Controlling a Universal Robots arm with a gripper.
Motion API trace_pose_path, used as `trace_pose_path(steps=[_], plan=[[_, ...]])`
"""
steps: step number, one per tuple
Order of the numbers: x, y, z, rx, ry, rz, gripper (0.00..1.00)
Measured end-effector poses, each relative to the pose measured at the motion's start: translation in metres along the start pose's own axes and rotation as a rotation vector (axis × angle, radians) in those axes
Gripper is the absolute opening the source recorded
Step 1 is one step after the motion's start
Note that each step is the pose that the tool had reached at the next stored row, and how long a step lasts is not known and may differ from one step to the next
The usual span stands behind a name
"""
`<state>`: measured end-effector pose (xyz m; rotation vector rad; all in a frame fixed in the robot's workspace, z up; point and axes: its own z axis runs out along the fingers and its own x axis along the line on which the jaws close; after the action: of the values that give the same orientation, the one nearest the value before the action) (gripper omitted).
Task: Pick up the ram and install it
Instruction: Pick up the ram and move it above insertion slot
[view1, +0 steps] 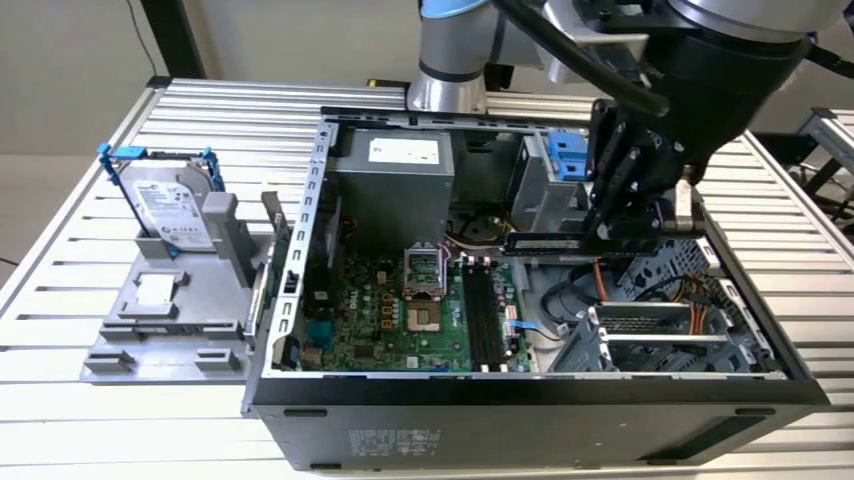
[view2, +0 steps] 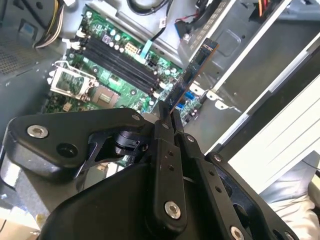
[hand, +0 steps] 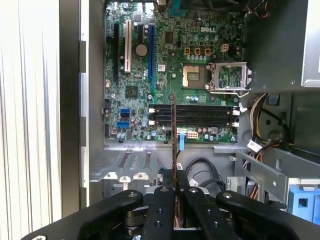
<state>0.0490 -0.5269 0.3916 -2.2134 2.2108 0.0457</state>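
Observation:
My gripper is shut on the ram, a long narrow stick held level above the open computer case. In the second wrist view the ram sticks out from between the gripper fingers, slanting over the motherboard. In the first wrist view the ram is seen edge-on, rising from the gripper. The long black motherboard slots lie below the ram, off to the exterior view's left of it. The ram hangs apart from the slots, over the cables and drive cage.
A silver hard drive in a blue frame stands on a grey fixture at the exterior view's left. Inside the case are the power supply, the CPU socket, cables and a metal drive cage.

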Motion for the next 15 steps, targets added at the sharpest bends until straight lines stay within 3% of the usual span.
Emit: trace_pose_path(steps=[7, 13, 15], plan=[[0.0000, -0.0149, -0.0001, 0.0000, -0.0001, 0.000, 0.00], [0.0000, -0.0246, -0.0003, 0.0000, -0.0001, 0.000, 0.00], [0.0000, -0.0250, -0.0003, 0.0000, -0.0001, 0.000, 0.00]])
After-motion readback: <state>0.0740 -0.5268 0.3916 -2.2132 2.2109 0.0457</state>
